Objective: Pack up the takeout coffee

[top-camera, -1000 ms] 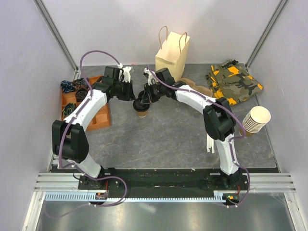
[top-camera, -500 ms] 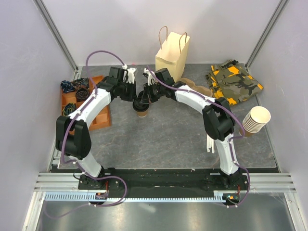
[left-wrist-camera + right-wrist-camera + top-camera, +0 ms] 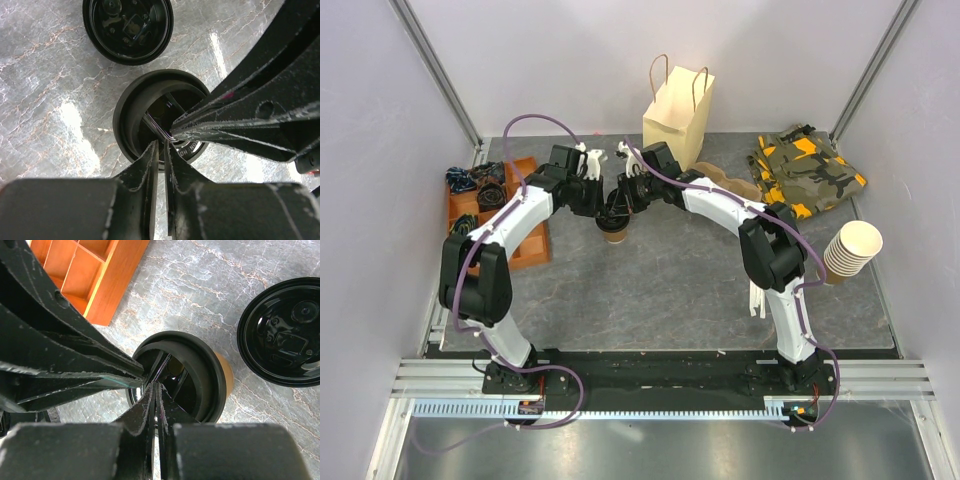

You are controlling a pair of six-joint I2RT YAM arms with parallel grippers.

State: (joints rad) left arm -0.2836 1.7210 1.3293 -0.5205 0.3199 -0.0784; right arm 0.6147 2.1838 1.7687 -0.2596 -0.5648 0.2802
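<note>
grey worktop [image 3: 670,290] is carrying the takeout coffee [image 3: 613,230], which is standing upright just in front of the paper bag [image 3: 677,112], not yet inside it. over the last second the left arm has been lowering a little, and the left claw [image 3: 161,146] is still meeting the right claw [image 3: 154,390] over the black lid [image 3: 131,117]. both claws are narrowed almost shut, tips dipping into the lid's recess. both arms are reaching far forward, wrists bending down. probably they are seating the lid before packing.
</note>
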